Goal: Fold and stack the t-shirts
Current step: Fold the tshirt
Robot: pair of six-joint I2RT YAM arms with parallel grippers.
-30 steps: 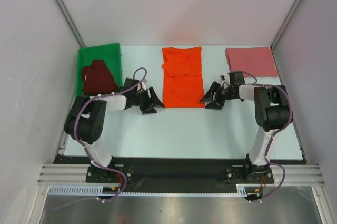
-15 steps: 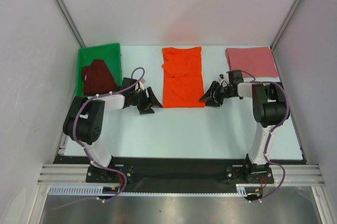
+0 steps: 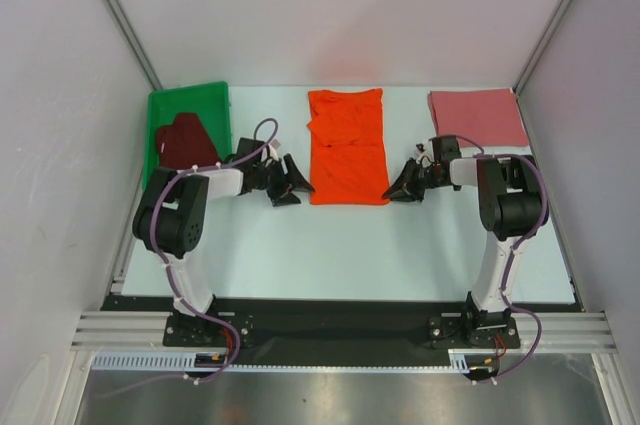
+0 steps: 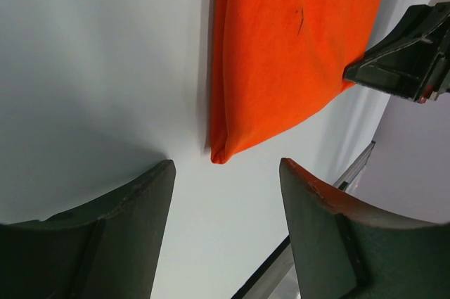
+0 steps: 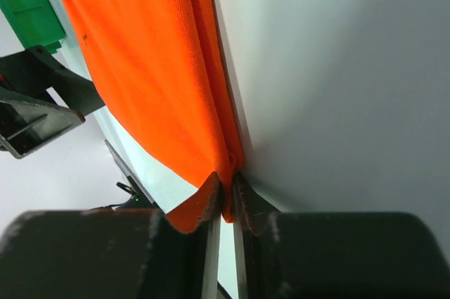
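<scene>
orange t-shirt [image 3: 347, 147] lies folded narrow at mid-tabletop [image 3: 340, 245]. since a second ago our right end effector [image 5: 226, 197] has clamped onto its near right corner. our left end effector [image 4: 225, 172], fingers apart, has slid up to the near left corner. we judge a crosswise fold comes next.
</scene>
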